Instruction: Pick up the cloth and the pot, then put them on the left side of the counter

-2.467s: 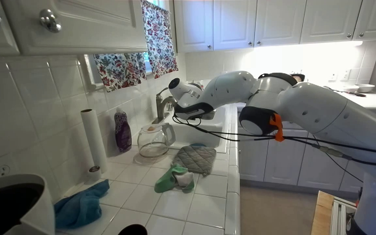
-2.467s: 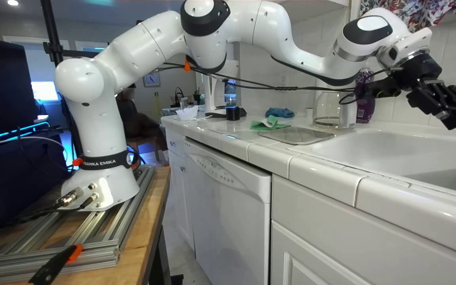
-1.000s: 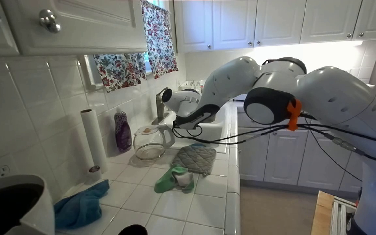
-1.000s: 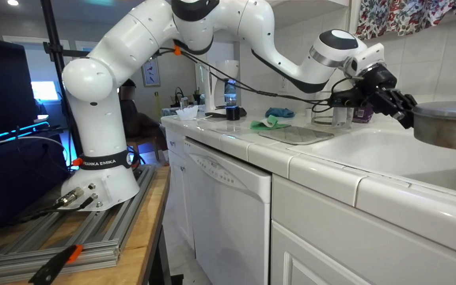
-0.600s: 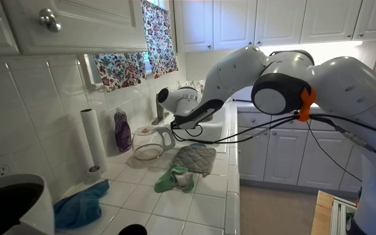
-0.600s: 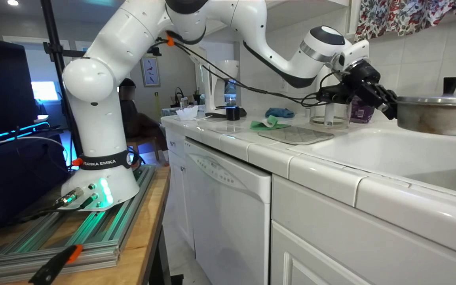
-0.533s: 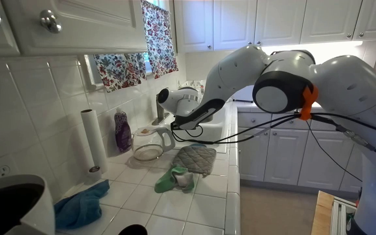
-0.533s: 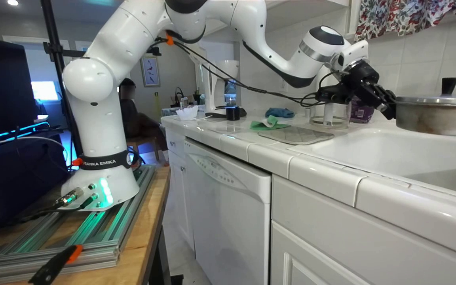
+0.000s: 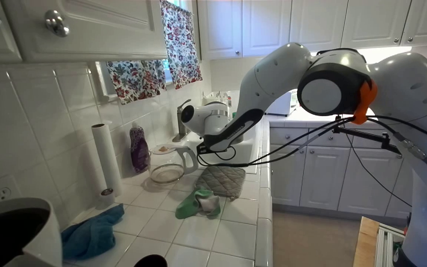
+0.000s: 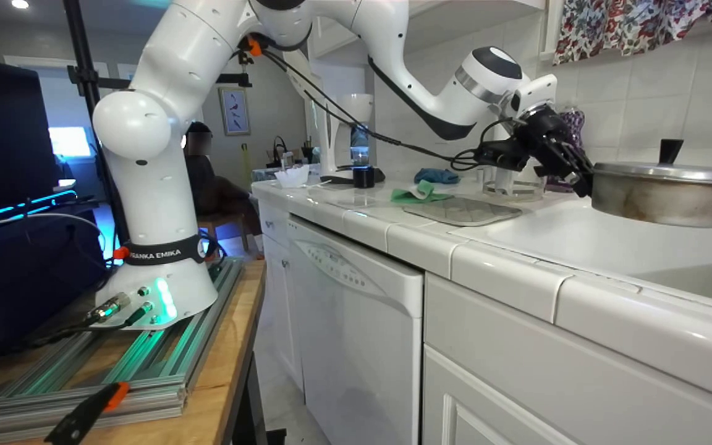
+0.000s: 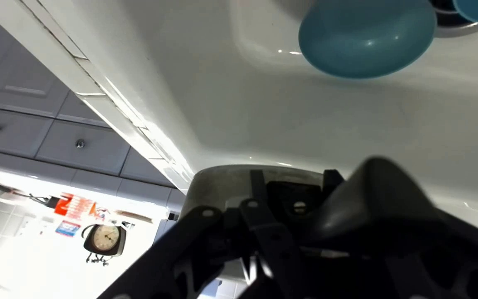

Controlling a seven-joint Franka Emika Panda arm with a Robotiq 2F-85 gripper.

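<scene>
The black gripper (image 10: 582,177) is clamped at the side of a lidded metal pot (image 10: 664,200), held just ahead of it over the white sink (image 10: 578,241). A green-and-white cloth (image 9: 197,204) lies on the tiled counter (image 9: 232,237), well apart from the gripper.

The sink (image 10: 578,244) is below the gripper (image 10: 581,176) in an exterior view, and the wrist view has a teal bowl (image 11: 367,47) sitting in it, higher up the frame than the gripper. Glass carafe (image 10: 523,188) is a bit left of the gripper, partly covered, with a purple bottle (image 10: 572,123) poking out behind. Flowery curtain (image 10: 628,28) hangs well above, dishwasher (image 10: 356,334) is way down and left. Oh, and a round dial (image 11: 105,238) left of the gripper in the wrist view.
</scene>
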